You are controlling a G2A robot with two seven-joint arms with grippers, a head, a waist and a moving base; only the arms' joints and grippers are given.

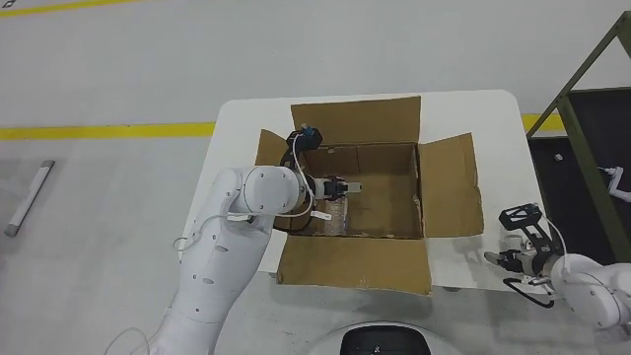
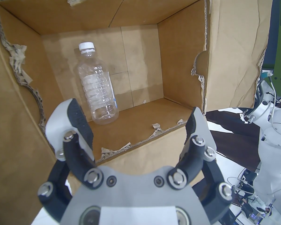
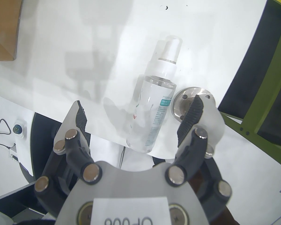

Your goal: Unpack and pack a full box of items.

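Hold your left gripper (image 2: pixel 137 113), jaws wide open and empty, above the clear ribbed plastic water bottle (image 2: pixel 98 87). It lies white-capped on the floor of the brown cardboard box (image 2: pixel 182 54), near a wall. It looks empty; leave it there. Your right gripper (image 3: pixel 138 106), open and empty, hangs over a clear spray bottle (image 3: pixel 154 108).

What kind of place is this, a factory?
Probably a robot test lab or workshop hall: a bare grey floor with yellow lines, one white table holding an open cardboard box, and a green metal frame beside it.
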